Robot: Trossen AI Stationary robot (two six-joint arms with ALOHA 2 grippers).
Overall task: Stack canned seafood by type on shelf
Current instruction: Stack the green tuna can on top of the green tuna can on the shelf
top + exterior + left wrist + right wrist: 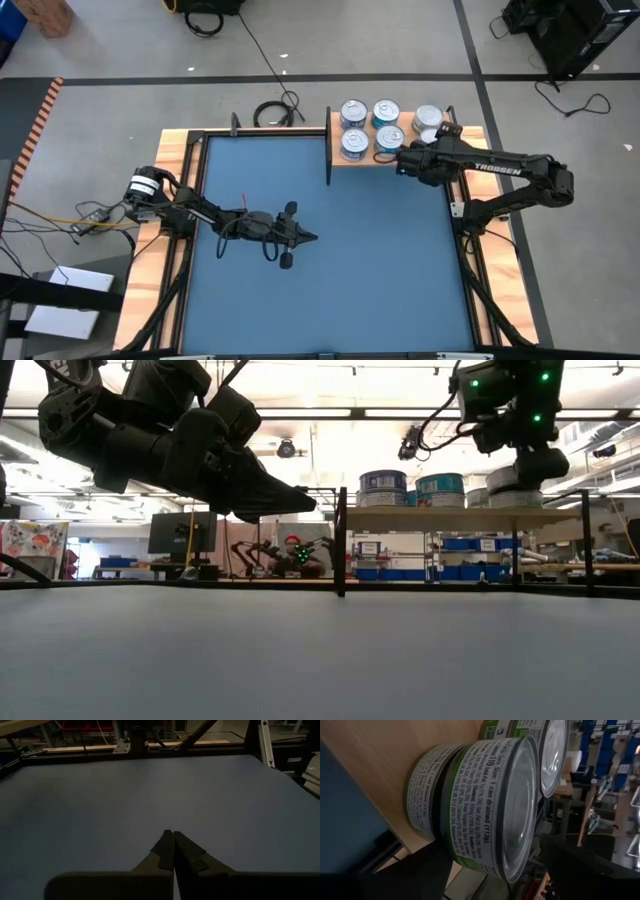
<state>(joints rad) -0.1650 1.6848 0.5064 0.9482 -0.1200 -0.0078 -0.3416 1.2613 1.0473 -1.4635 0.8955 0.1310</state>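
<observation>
1. The tins [388, 125] stand in short stacks on the shelf [400, 158] at the far right of the blue mat [330, 260]. From above, five stack tops show, and a sixth stack is partly hidden by the right arm. No tins are visible on the mat.
2. The right gripper [412, 160] hangs over the near right part of the shelf. Its fingers stand wide apart on either side of the top tin [490, 805] of a two-tin stack, and no grip shows.
3. Risk: the fingers sit very near that top tin. A sideways or tilted withdrawal could drag it off the lower tin [427, 790] or knock the neighbouring stack [547, 750]. A straight lift looks safer.
4. Risk: this stack stands near the shelf's near edge, so a nudge toward the mat could send a tin over.
5. The left gripper [310, 237] hovers closed and empty over the middle of the mat, well apart from the shelf. It poses no evident hazard.
</observation>
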